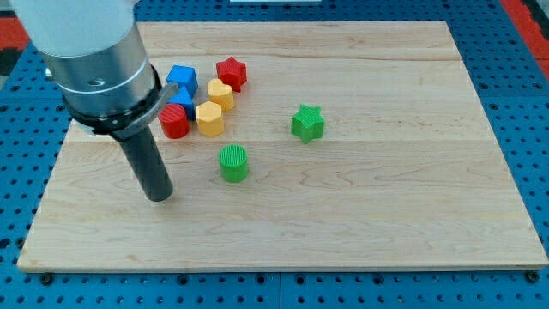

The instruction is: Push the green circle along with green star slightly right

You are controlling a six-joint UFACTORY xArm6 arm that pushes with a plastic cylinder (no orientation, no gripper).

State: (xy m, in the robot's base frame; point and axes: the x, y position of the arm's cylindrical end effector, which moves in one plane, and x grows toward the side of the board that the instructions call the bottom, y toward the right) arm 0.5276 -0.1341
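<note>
**Tip is moving, left of the green circle**

While your rod is on the wooden board (386, 223), you find my tip (159, 197) in motion at the view's left, level with the green circle (233, 163) and a little below its centre line. You have a clear strip of bare wood between the tip and that circle; they do not touch. You carry no jaws on this arm, so you get only a plain rod and nothing held.

You see the green star (307, 123) up and to the view's right of the green circle, apart from it, with board showing between the two.

You also have a cluster near the view's top left, just beside the rod's metal collar (107, 77). It holds a red cylinder (174, 121), a yellow block (210, 118) that looks hexagonal, a yellow heart (220, 93), a red star (231, 73), and a blue block (182, 78). You can make out a second blue block (184, 100) wedged between the red cylinder and the yellow pieces, though its shape is probably too hidden to name. These blocks sit packed close, several touching, and well apart from both green pieces
</note>
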